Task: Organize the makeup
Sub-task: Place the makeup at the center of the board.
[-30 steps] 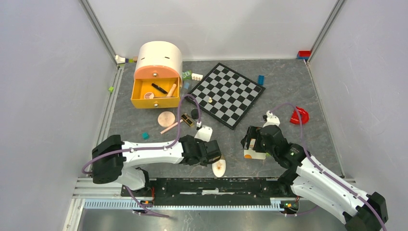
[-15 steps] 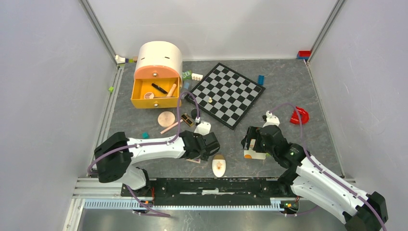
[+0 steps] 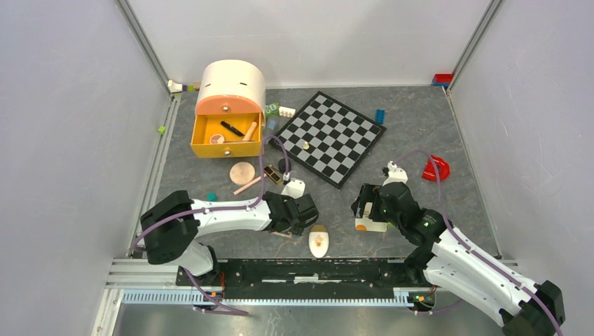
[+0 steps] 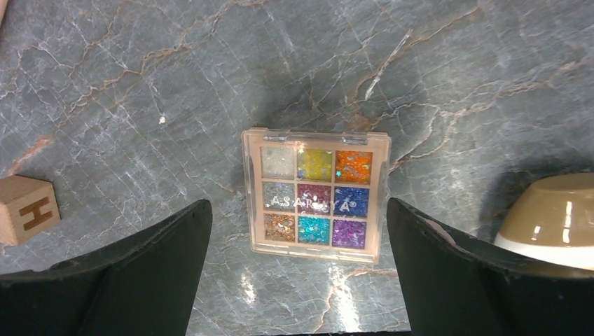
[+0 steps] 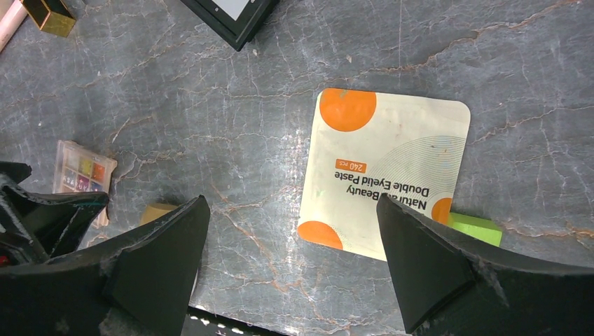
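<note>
The cream oval (image 3: 319, 243) lies flat by the near edge of the table (image 3: 434, 119), just right of the left gripper (image 4: 298, 206). That gripper's jaws stand wide apart and hold nothing. The eyeshadow palette (image 4: 315, 196) lies flat on the table between them, touching neither finger, with its nine coloured pans facing up. In the left wrist view a wooden cube (image 4: 26, 217) marked H sits off to one side of it.

The right gripper (image 5: 291, 201) is spread wide too and is empty. It hangs over the white-orange sachet (image 5: 389, 182), which lies flat with a green brick (image 5: 476, 229) just beside one corner.

Farther in, the round peach compact (image 3: 242, 171) rests on the table in front of the yellow drawer (image 3: 224, 150) — pulled out of its round cream box (image 3: 231, 84) near the far left corner, with a black pencil (image 3: 232, 129) inside. The chessboard (image 3: 329, 138) lies right of the box, toward the far edge.
</note>
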